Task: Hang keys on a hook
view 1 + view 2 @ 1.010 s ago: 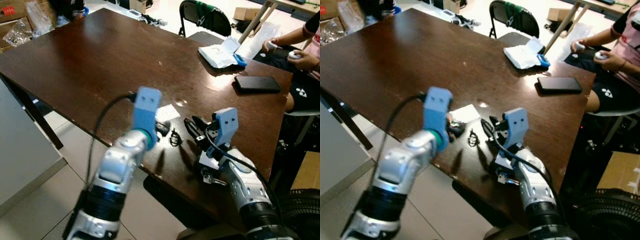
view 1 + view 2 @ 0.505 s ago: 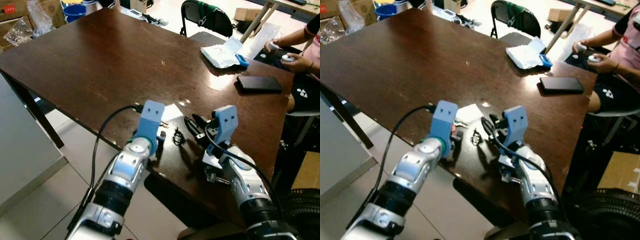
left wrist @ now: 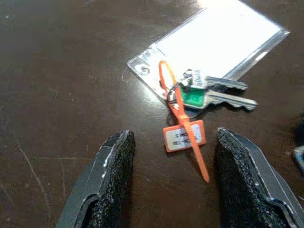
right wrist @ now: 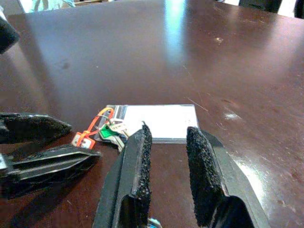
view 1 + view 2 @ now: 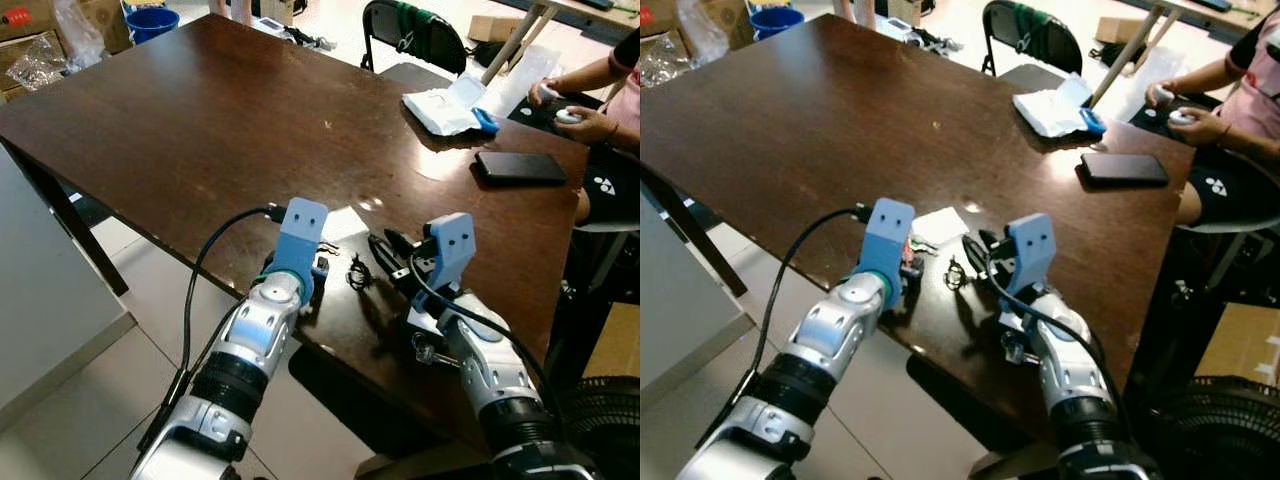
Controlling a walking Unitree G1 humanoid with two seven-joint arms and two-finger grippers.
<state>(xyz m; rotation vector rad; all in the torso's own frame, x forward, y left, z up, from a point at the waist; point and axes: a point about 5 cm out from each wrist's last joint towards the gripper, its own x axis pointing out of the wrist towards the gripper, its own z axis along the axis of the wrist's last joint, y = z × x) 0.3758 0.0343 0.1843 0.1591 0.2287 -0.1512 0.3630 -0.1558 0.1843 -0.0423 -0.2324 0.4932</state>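
Note:
A small bunch of keys (image 3: 209,92), one with a green head, lies on the dark table (image 5: 200,130) near its front edge. An orange tag (image 3: 184,137) on an orange tie and a clear card holder (image 3: 218,42) with a white card are attached to it. My left gripper (image 3: 173,138) is low over the table, open, its fingers (image 3: 114,166) either side of the orange tag, holding nothing. My right gripper (image 4: 168,137) hovers just right of the keys (image 4: 110,130), open with a narrow gap and nothing in it. A small black wiry object (image 5: 354,272) lies between the two grippers.
A black phone (image 5: 515,167) and a white pouch with a blue part (image 5: 445,105) lie at the table's far right. A person sits there with hands (image 5: 585,100) holding controllers. A chair (image 5: 410,35) stands behind the table and a fan (image 5: 610,420) at lower right.
My left gripper has come down and forward to the table, ending over the keys. The right arm has hardly moved. The camera shifted slightly.

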